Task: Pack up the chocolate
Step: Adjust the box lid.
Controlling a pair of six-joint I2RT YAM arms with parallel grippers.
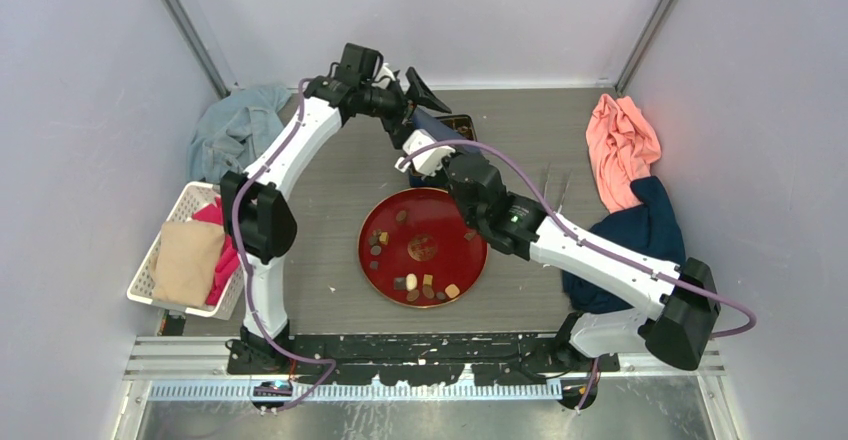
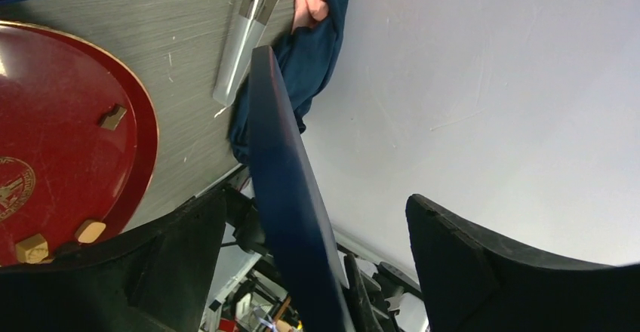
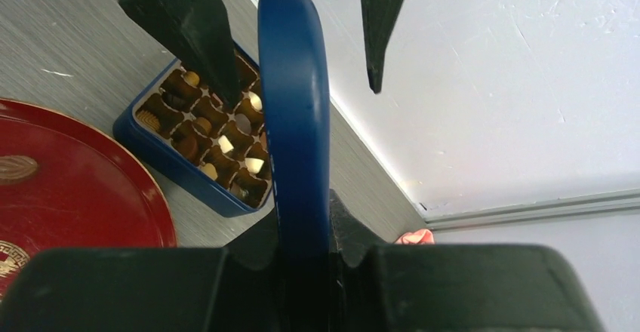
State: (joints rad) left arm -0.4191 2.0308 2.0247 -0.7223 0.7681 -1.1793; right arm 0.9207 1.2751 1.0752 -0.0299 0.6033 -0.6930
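**Status: packing incomplete.** The blue box (image 3: 198, 148) holds pieces in many of its compartments. At least 10 pieces of chocolate (image 1: 427, 287) lie on the red plate (image 1: 472, 272), mostly along its near and left rim.

The right gripper (image 3: 302, 250) pinches the blue lid (image 3: 296, 106), which is held up in the air above the box. The left gripper (image 2: 306, 222) straddles the lid's upper edge, fingers spread and apparently not touching it.

**Remaining, as judged:** transfer the plate pieces into the box, then fit the lid.
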